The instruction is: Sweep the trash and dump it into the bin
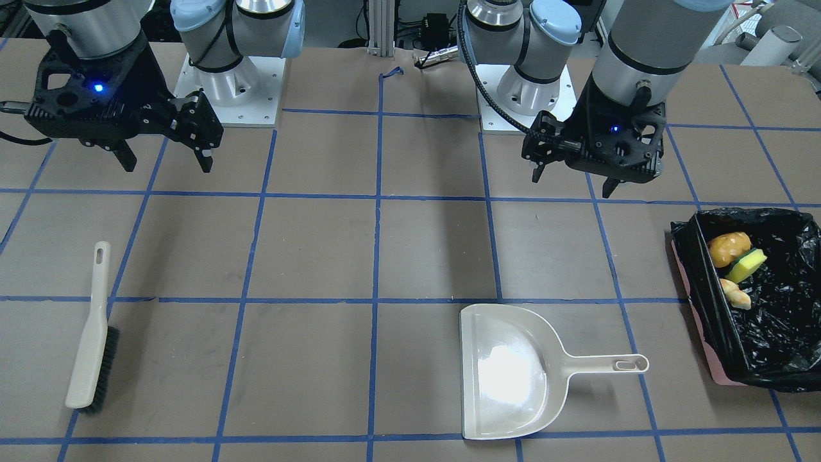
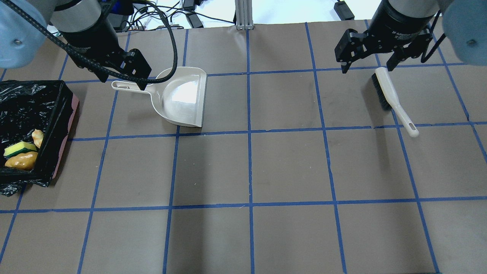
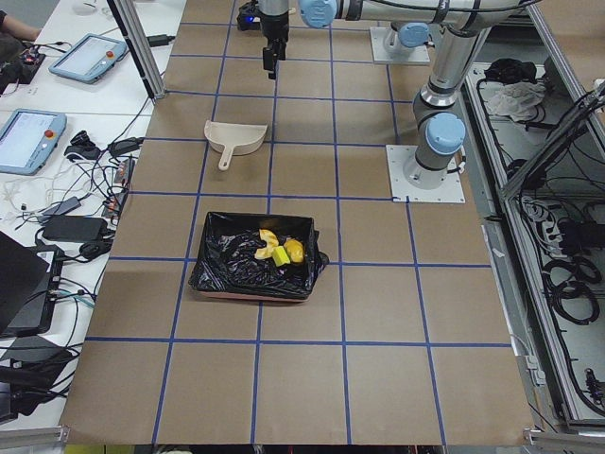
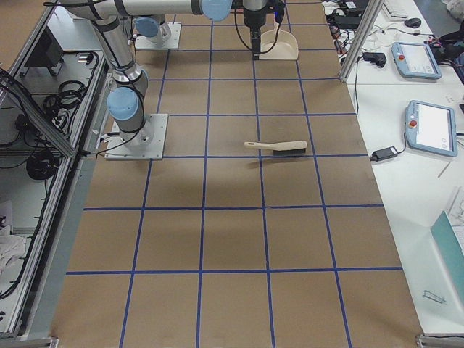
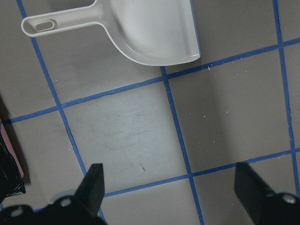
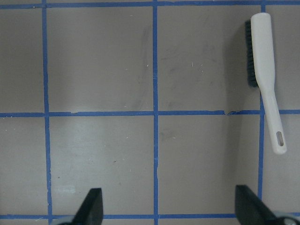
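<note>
The pink bin (image 1: 699, 282) with its black bag stands at the table's left end. All three trash items lie inside it: the golden-brown lump (image 1: 728, 248), the yellow-green sponge (image 1: 747, 264) and the tan croissant piece (image 1: 736, 293). The bin also shows in the overhead view (image 2: 57, 125). My left gripper (image 1: 573, 184) is open and empty, raised above the table near the dustpan's handle in the overhead view (image 2: 123, 82). My right gripper (image 1: 168, 163) is open and empty, raised above the table near the brush head (image 2: 367, 69).
The beige dustpan (image 1: 513, 372) lies empty and flat on the table, handle toward the bin. The white brush (image 1: 93, 333) with black bristles lies on its side at the right end. Blue tape lines grid the brown table.
</note>
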Available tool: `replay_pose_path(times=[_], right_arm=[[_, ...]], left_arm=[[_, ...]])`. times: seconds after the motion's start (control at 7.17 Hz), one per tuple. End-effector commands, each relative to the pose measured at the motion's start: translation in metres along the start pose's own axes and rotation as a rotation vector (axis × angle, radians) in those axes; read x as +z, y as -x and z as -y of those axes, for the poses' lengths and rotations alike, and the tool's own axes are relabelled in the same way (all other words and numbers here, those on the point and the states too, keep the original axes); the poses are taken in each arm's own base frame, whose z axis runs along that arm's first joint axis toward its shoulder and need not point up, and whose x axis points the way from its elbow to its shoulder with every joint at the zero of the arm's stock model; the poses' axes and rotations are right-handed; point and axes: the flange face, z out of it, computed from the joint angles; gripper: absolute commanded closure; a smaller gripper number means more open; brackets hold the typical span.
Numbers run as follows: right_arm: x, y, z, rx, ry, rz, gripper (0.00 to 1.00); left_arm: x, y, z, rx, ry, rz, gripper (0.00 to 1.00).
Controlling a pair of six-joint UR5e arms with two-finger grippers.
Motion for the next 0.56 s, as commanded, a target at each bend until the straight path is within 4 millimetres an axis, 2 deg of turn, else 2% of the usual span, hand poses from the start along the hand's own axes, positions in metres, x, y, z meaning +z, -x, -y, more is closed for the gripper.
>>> replay_pose_path(times=[0.0, 0.42], right_arm=[[0.0, 0.0, 0.0002, 0.0, -0.001, 0.0, 0.0], [0.0009, 0.0, -0.0001, 0.0, 0.002, 0.0, 0.0]], left_arm=[[-0.0024, 0.0035, 0.0015, 0.034, -0.021, 0.009, 0.0], [-0.0022, 0.0039, 0.0015, 0.016, -0.021, 0.004, 0.0]])
